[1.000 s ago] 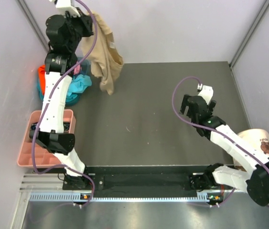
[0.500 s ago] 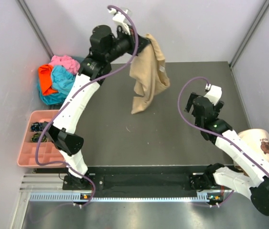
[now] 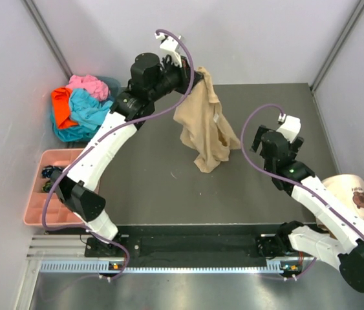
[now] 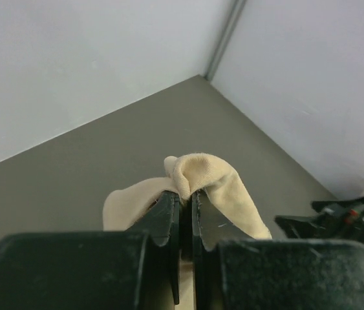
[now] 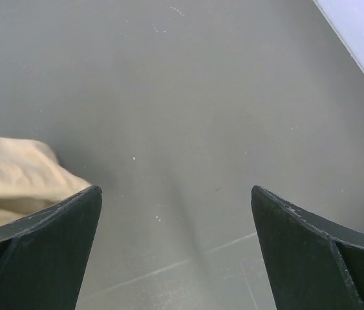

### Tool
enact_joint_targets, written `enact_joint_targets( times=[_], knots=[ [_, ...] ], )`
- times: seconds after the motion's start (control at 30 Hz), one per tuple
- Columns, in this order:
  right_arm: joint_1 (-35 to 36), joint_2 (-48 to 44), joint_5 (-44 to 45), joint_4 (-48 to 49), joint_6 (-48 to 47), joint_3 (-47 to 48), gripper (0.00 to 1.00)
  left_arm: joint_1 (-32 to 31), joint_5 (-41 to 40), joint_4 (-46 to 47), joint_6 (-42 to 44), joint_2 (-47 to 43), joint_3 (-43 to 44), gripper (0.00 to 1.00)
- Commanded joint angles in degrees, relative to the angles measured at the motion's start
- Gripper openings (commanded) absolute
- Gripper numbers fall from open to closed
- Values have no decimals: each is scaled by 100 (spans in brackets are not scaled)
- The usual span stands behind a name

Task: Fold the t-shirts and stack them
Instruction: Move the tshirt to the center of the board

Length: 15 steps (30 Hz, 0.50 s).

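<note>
My left gripper (image 4: 185, 197) is pinched shut on a bunch of the soft, limp tan cotton t-shirt (image 3: 204, 132) dangling over the dark table (image 3: 149, 174) at upper centre, so I'd send the wide-open, empty right gripper (image 5: 176, 190) for its loose hem.

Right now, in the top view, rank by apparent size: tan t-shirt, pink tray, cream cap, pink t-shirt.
1-2, unranked: tan t-shirt and pink tray look alike; the shirt hangs nearer the camera.
3: cream cap
4: pink t-shirt
</note>
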Motion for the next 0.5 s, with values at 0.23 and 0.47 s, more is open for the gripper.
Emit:
enact_joint_targets(
  times=[0.23,0.47],
  knots=[
    [46,-72,-161,-25,36,2,99,683,-106,1705,35,1643,-305,0],
    [38,-20,-284,-8,124,-77,99,1139,175,1540,-167,3461,1724,0]
  ],
)
